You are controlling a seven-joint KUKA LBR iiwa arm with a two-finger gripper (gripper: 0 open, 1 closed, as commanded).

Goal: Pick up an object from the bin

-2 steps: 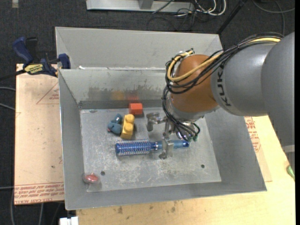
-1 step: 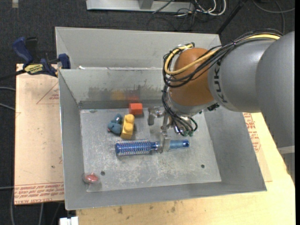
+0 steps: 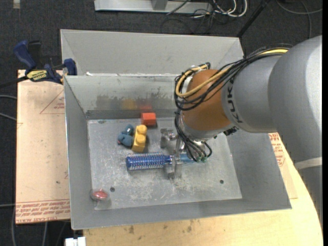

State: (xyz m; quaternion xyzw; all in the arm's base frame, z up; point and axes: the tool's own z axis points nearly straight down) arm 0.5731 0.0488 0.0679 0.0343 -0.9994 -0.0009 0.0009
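Pink, a small lump (image 3: 99, 194) sits in the bin's (image 3: 77, 137) near-left corner; further right we see a blue piece (image 3: 125, 136) touching a yellow piece (image 3: 139, 139). Mid-floor lies a blue ribbed roller (image 3: 146, 162), its right end between the spread fingers of the gripper (image 3: 170, 155). We judge it light, fairly stiff and apt to roll, so we would pinch across the ribs near that end.

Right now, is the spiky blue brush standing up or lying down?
Lying down. The blue brush stretches sideways, flat on the bin's floor, near the yellow toy.
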